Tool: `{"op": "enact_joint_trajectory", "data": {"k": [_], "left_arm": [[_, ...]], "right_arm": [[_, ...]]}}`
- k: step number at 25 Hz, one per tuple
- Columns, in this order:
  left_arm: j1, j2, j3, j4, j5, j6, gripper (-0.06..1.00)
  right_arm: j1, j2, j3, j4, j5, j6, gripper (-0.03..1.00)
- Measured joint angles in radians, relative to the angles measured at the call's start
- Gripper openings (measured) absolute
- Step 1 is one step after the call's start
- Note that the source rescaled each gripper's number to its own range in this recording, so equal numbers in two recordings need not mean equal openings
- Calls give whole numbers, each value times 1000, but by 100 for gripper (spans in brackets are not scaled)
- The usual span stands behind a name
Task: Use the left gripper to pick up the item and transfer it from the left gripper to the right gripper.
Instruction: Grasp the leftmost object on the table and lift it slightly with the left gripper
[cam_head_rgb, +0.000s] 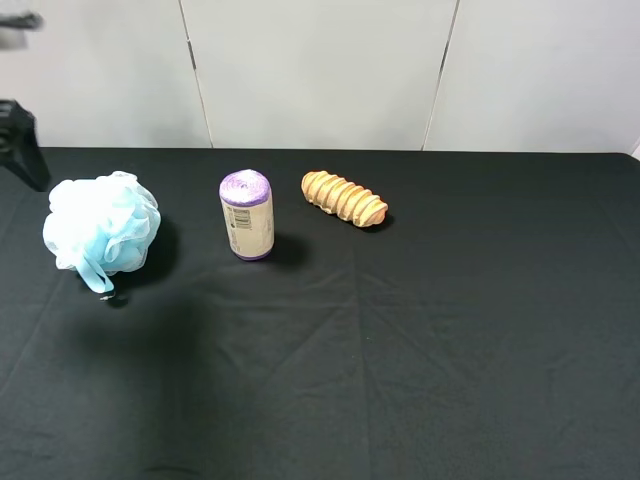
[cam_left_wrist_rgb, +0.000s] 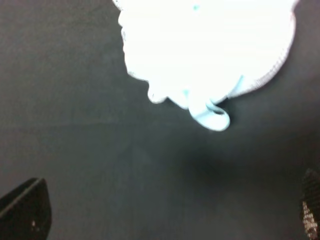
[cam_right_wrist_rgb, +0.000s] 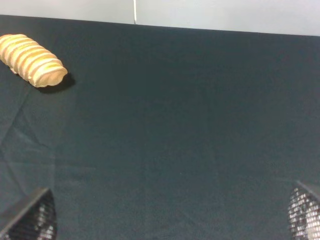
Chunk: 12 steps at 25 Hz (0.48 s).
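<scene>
The item, a fluffy pale blue and white mesh pouf (cam_head_rgb: 102, 228), lies on the black table at the far left, with its loop tail toward the front. In the left wrist view the pouf (cam_left_wrist_rgb: 205, 50) is over-bright, and its loop (cam_left_wrist_rgb: 214, 119) hangs toward the gripper. My left gripper (cam_left_wrist_rgb: 167, 212) is open and empty, hovering above the cloth short of the pouf, with only its fingertips (cam_left_wrist_rgb: 25, 210) showing. My right gripper (cam_right_wrist_rgb: 167, 217) is open and empty over bare cloth, its fingertips (cam_right_wrist_rgb: 30, 217) far apart. A finger of my left gripper shows at the left edge of the exterior view.
A purple-topped cylinder roll (cam_head_rgb: 246, 214) stands upright right of the pouf. A ridged tan pastry roll (cam_head_rgb: 344, 198) lies behind it to the right and also shows in the right wrist view (cam_right_wrist_rgb: 32, 60). A black arm part (cam_head_rgb: 20, 140) sits at the left edge.
</scene>
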Motion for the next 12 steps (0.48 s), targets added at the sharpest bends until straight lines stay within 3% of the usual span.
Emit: {"op": "enact_joint_trajectory", "data": {"k": [5,12], "left_arm": [[-9,104,0,1,-98,0,100],[-81,246,-56,5,-196,7,100]], "right_arm": [[0,0,0,0,0,0,100],[0,0,0,0,0,0,100]]}}
